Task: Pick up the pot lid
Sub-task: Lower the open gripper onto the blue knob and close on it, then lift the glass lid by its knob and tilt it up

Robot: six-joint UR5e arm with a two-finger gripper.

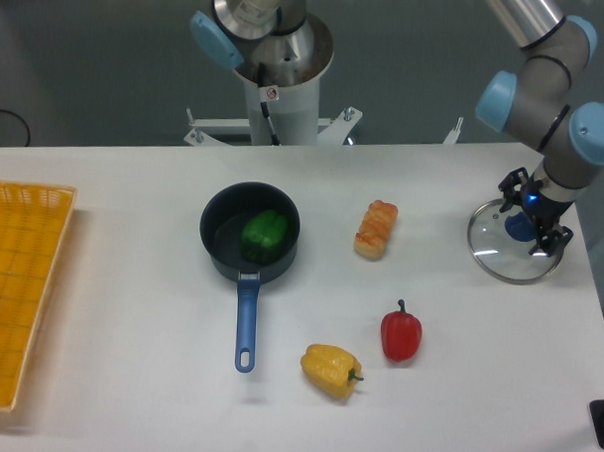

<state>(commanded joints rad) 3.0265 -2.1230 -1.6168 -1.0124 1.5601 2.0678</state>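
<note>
My gripper (pixel 537 207) is at the right side of the view, over the pot lid (pixel 495 251). Its two dark fingertips stand apart, one toward the back left and one toward the front right, so it is open. The round, clear lid lies flat on the table, and its blue knob (pixel 521 228) shows beside and partly below the fingers. Whether the fingers touch the knob cannot be told. The arm hides the lid's back right part.
A black pan (pixel 219 233) with a blue handle holds a green pepper (pixel 265 236). Bread-like food (pixel 375 230), a red pepper (pixel 400 336) and a yellow pepper (pixel 330 369) lie between pan and lid. An orange-yellow basket (pixel 22 296) stands far left.
</note>
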